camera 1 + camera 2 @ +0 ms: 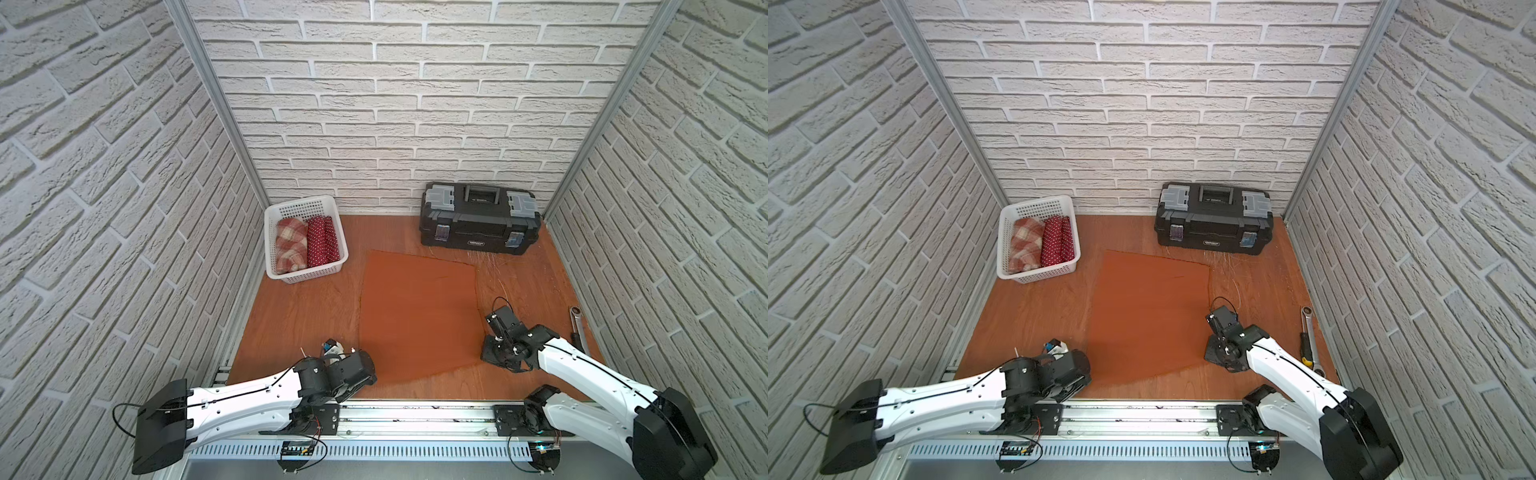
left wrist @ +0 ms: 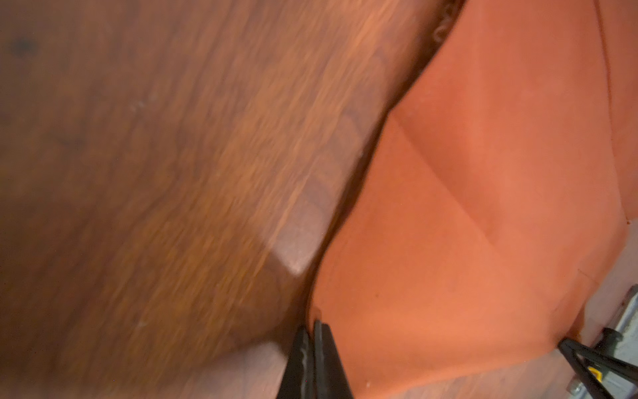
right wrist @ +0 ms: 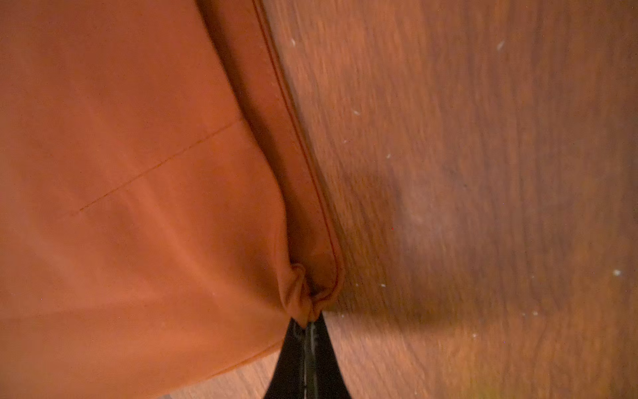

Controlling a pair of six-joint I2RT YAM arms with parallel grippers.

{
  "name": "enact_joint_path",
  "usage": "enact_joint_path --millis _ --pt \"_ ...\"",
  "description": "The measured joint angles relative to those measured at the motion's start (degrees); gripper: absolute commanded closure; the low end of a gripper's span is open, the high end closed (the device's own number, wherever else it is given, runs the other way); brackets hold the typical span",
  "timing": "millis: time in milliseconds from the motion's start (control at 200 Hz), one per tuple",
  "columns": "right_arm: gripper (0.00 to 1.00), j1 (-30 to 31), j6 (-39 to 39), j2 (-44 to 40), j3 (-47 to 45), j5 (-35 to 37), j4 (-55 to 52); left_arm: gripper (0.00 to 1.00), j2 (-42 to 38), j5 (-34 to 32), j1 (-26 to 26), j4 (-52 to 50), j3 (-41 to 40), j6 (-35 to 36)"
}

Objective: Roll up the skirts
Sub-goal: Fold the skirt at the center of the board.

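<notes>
A plain rust-orange skirt (image 1: pixel 417 316) lies flat in the middle of the wooden table, seen in both top views. My left gripper (image 2: pixel 311 326) is shut on the skirt's edge at its near left corner. My right gripper (image 3: pixel 308 319) is shut on a bunched pinch of the hem at the near right corner. In the top views both wrists cover their own fingertips. A rolled plaid skirt (image 1: pixel 291 245) and a rolled dark red polka-dot skirt (image 1: pixel 321 241) lie side by side in the basket.
The white mesh basket (image 1: pixel 305 274) stands at the back left by the wall. A black toolbox (image 1: pixel 478 220) sits at the back right. A ratchet wrench (image 1: pixel 578 328) and a screwdriver (image 1: pixel 1307 345) lie along the right wall. Brick walls close three sides.
</notes>
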Motion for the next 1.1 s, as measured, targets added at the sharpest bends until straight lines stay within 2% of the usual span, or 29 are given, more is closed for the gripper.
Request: enact_joint_path --millis 165,330,495,625,825,1100 --pt "0.98 0.00 -0.37 -4.85 1.64 0.63 -2.95 1.00 4.57 -0.83 3.45 -2.56 8.50 7.45" --pt "0.98 0.00 -1.05 -7.26 6.03 1.25 -5.40 1.00 7.72 -0.87 6.01 -2.73 12.57 13.70" --pt "0.98 -0.07 -2.69 -6.64 10.51 3.28 -5.35 1.00 8.83 0.26 14.86 -2.12 16.00 22.84" --pt "0.98 -0.57 -5.09 -1.68 16.15 4.02 -3.37 1.00 12.52 2.69 22.77 0.42 21.38 31.71" --pt "0.98 -3.65 -9.40 10.21 23.41 4.09 2.89 1.00 23.28 8.98 34.07 10.51 28.04 44.00" --pt "0.98 -11.04 -11.87 20.81 28.44 2.01 9.55 1.00 34.75 14.97 42.32 19.15 35.91 53.35"
